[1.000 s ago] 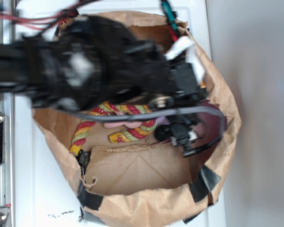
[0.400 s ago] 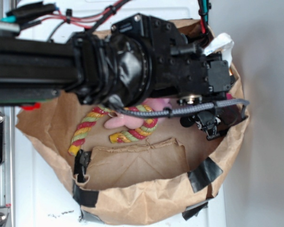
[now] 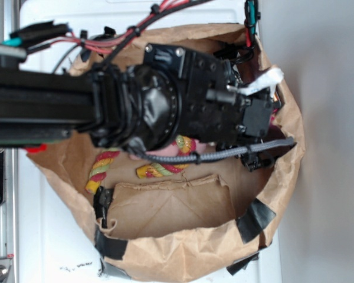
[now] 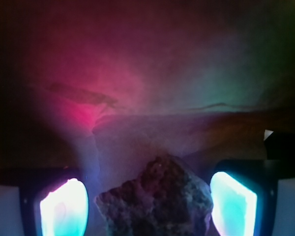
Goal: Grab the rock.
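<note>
In the wrist view the rock (image 4: 157, 199), a dark lumpy mottled stone, lies on the paper floor between my two glowing pads, left (image 4: 64, 209) and right (image 4: 233, 204). My gripper (image 4: 148, 206) is open around it. A narrow gap shows on the left and the right pad is almost at the stone. In the exterior view the gripper (image 3: 256, 160) is low inside the brown paper bag (image 3: 183, 247) at its right side. There the arm hides the rock.
A red, yellow and green rope toy (image 3: 159, 170) lies in the bag to the left of the gripper. The bag wall stands close on the right, patched with black tape (image 3: 253, 221). A folded paper flap (image 3: 171, 206) lies on the bag floor.
The arm has stayed over the bag's right side and shifted only slightly. The pink plush toy under it is now almost covered.
</note>
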Robot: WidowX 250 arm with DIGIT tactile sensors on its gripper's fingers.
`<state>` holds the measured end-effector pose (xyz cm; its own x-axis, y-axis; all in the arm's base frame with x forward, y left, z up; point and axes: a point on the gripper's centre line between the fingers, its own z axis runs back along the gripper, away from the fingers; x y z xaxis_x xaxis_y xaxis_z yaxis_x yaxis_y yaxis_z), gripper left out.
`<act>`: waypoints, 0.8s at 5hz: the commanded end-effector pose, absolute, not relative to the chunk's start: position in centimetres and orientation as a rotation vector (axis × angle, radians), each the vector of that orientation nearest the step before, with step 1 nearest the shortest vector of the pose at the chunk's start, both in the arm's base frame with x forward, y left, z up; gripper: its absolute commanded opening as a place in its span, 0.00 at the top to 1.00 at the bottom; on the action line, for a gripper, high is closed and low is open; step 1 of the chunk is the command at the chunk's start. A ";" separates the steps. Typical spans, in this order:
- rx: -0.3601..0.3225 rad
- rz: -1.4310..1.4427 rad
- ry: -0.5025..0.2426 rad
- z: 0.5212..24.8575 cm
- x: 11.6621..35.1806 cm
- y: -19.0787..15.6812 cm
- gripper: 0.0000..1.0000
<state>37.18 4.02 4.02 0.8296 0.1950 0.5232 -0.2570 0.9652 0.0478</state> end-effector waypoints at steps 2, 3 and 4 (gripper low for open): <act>0.136 0.168 -0.509 1.5 36.4 2.5 1.00; 0.135 0.181 -0.503 1.4 36.5 2.7 1.00; 0.128 0.190 -0.500 1.7 36.5 2.8 1.00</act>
<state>36.57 3.25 3.33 0.8331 0.1742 0.5249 -0.2352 0.9706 0.0511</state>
